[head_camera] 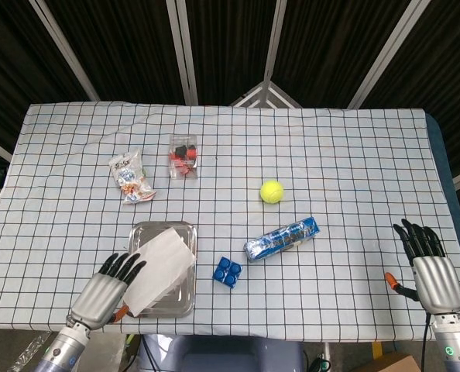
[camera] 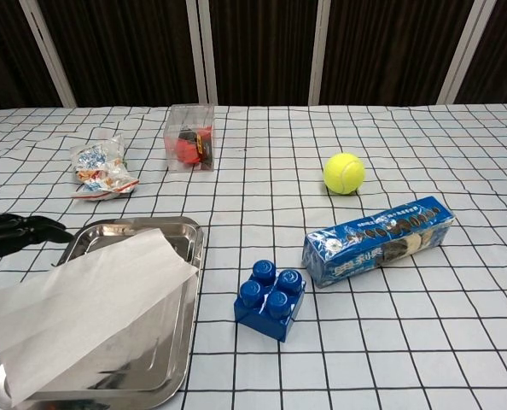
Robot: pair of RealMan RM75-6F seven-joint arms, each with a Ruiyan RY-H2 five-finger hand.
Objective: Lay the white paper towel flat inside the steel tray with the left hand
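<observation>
The white paper towel (head_camera: 162, 267) (camera: 87, 307) lies spread over the steel tray (head_camera: 165, 226) (camera: 155, 225) and covers most of it. Its left and near edges overhang the tray's rim. My left hand (head_camera: 103, 290) is at the tray's left side. Its fingers (camera: 19, 231) are stretched out and apart beside the towel's far-left corner, and no finger presses on the sheet. The orange thumb tip (head_camera: 121, 313) sits at the towel's near-left edge. My right hand (head_camera: 432, 269) rests open, far right at the table's front edge, in the head view only.
A blue toy brick (head_camera: 228, 272) (camera: 270, 299) sits just right of the tray, with a blue cookie packet (head_camera: 281, 238) (camera: 378, 240) beyond it. Farther back are a tennis ball (head_camera: 272, 191) (camera: 344, 173), a clear box of red pieces (head_camera: 183, 156) (camera: 190, 126) and a snack bag (head_camera: 130, 177) (camera: 99, 166).
</observation>
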